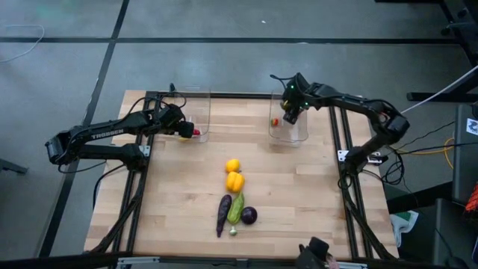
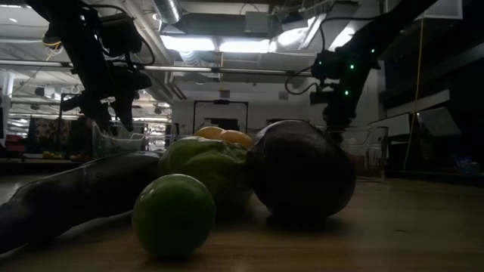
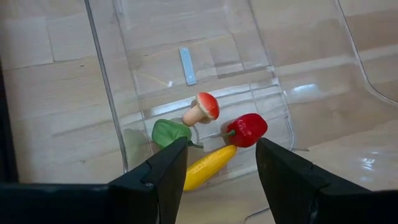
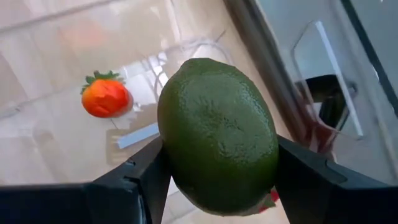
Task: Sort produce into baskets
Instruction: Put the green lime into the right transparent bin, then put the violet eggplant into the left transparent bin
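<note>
Partly hidden: strawberry [image 4: 106, 96] behind lime [image 4: 217, 134] in right pincer [image 4: 214, 168].

- A light wooden table top [image 1: 299, 194] with a black frame [image 1: 224, 95] along its edges
- Grey floor [image 1: 224, 45] around it, crossed by dark seam lines
- Cables [image 1: 441, 146] trail over the floor beside the table
- In the low view the room behind is dim, with bright ceiling lights [image 2: 219, 45] and pipes [image 2: 170, 11] overhead
- A dark door-like frame [image 2: 221, 113] stands at the back wall
</note>
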